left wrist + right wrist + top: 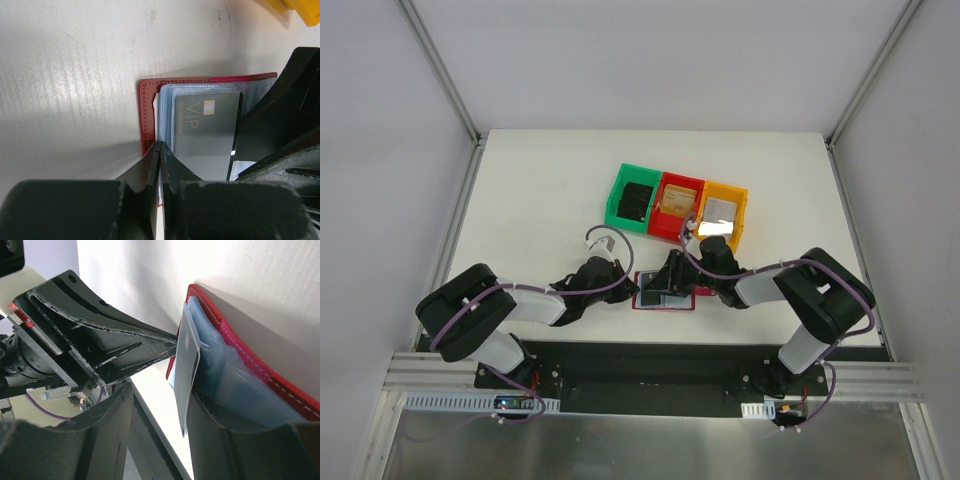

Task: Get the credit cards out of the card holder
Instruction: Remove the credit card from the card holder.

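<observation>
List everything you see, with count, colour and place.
Table: one, white, under everything.
Green bin: one, green, left of row.
Red bin: one, red, middle.
Orange bin: one, orange, right.
Black card: one, black, in green bin.
Gold card: one, gold, in red bin.
Silver card: one, silver, in orange bin.
Holder: one, red, between hands.
VIP card: one, grey, in holder.
Left hand: one, black, shut on holder.
Right hand: one, black, open around VIP card.

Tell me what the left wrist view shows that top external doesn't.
Left wrist only: VIP lettering on the grey card; the left gripper shut on the card holder's edge. Top external only: a black card in the green bin, a tan-gold card in the red bin, a silvery card in the orange bin. Both: the open card holder on the white table.
</observation>
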